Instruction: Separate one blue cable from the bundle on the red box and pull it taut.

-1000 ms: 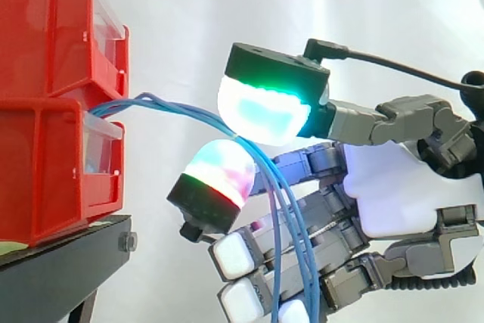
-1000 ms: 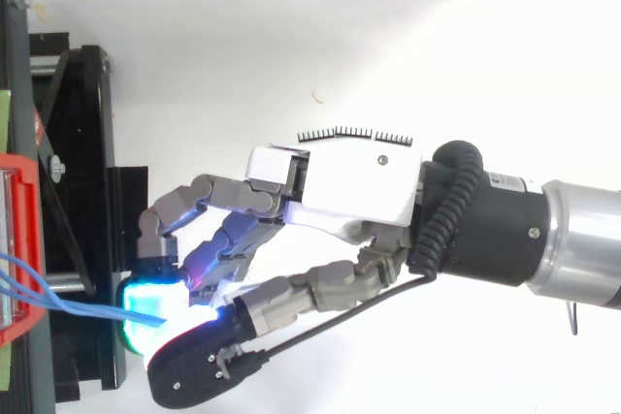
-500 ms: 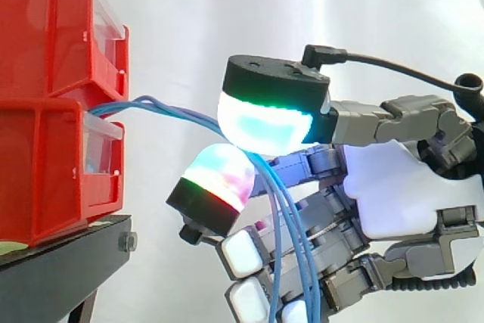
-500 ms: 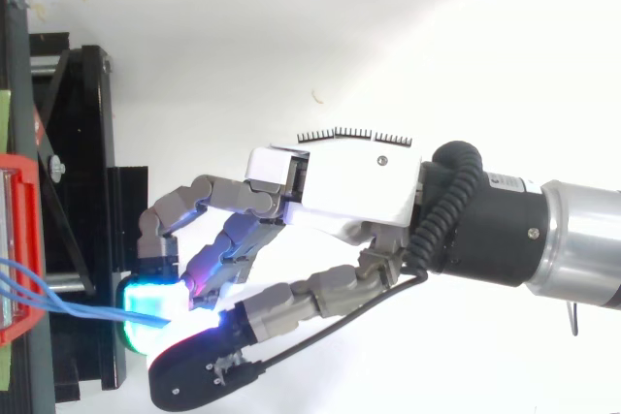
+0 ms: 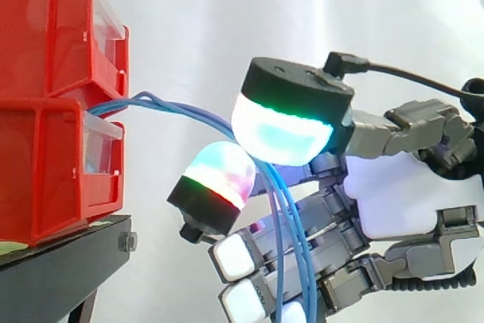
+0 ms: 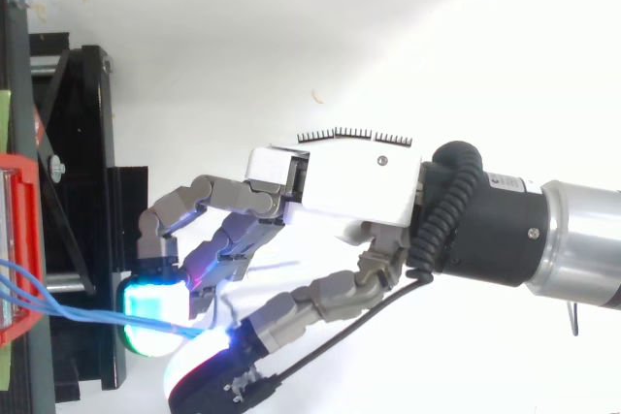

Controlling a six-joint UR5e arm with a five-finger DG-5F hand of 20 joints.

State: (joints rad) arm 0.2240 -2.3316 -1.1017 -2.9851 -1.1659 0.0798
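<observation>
side view: blue cables (image 5: 189,110) leave the gap between stacked red bins (image 5: 45,111), arc right into the hand (image 5: 401,202) and hang down slack. cannot tell whether it grips them. top view: cables run from bins to hand (image 6: 340,186).

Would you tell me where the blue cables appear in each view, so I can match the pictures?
Side view: the blue cables leave the red bins at left, arc right to the hand, then hang to the bottom edge.
Top view: the blue cables run from the lower left edge rightward to the hand.
Shared landmark: the red bins, where the cables start.
</observation>
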